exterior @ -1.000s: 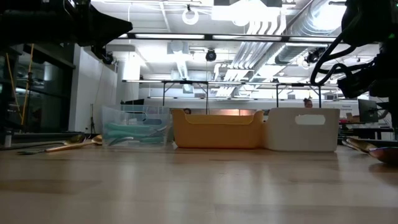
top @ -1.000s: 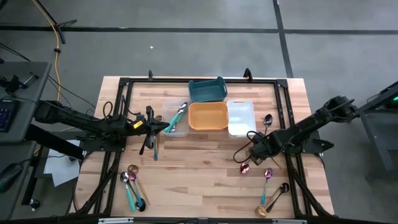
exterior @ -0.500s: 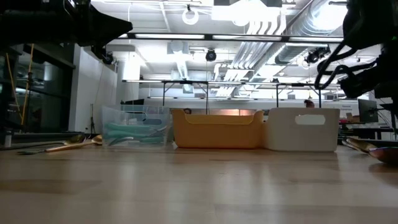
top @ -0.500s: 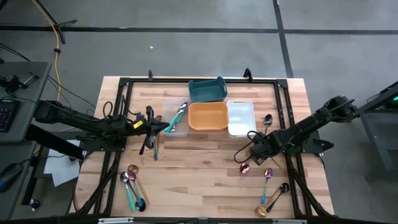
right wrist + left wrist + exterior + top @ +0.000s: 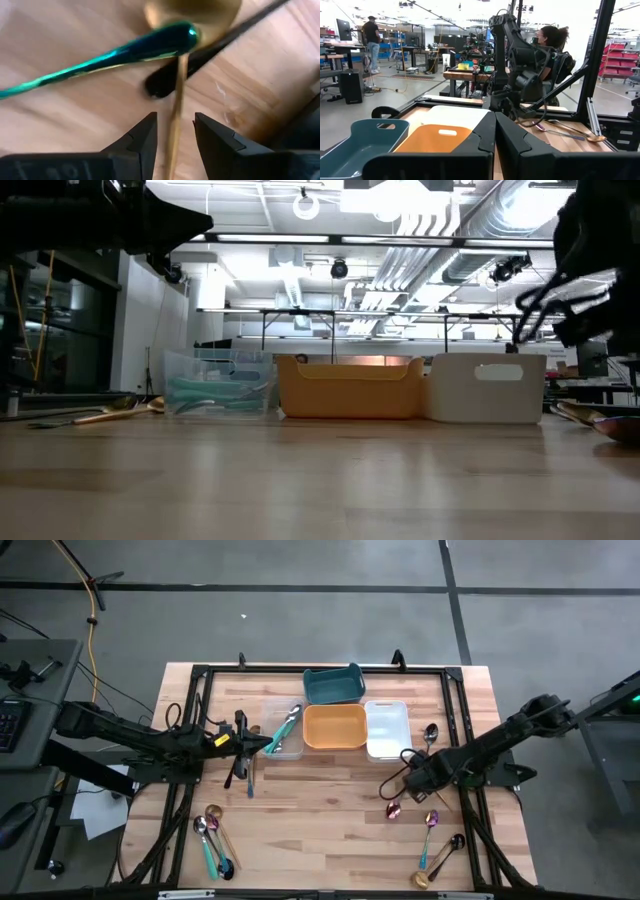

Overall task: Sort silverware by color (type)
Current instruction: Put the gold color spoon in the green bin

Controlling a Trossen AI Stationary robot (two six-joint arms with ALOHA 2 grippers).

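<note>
**Two arms, four trays, silverware spread over the wooden tabletop [image 5: 330, 790]**

High view: four trays are counted, a clear plastic tray [image 5: 283, 747], a teal tray [image 5: 333, 686], an orange tray [image 5: 334, 727] and a white tray [image 5: 387, 728]. Teal-handled utensils [image 5: 286, 726] are seen in the clear tray, one dark spoon [image 5: 431, 731] beside the white one, one pink-purple spoon [image 5: 393, 810] below the right end effector [image 5: 398, 792], and two loose groups at the front corners. The left end effector [image 5: 268, 744] is held at the clear tray.
Low view: three trays are seen in a row.
Left wrist view: its fingers [image 5: 482, 135] are pressed together, empty.
Right wrist view: its fingers [image 5: 145, 137] are parted halfway, nothing gripped, over one teal handle [image 5: 125, 50], one gold spoon [image 5: 192, 10] and one black utensil [image 5: 170, 85].
</note>
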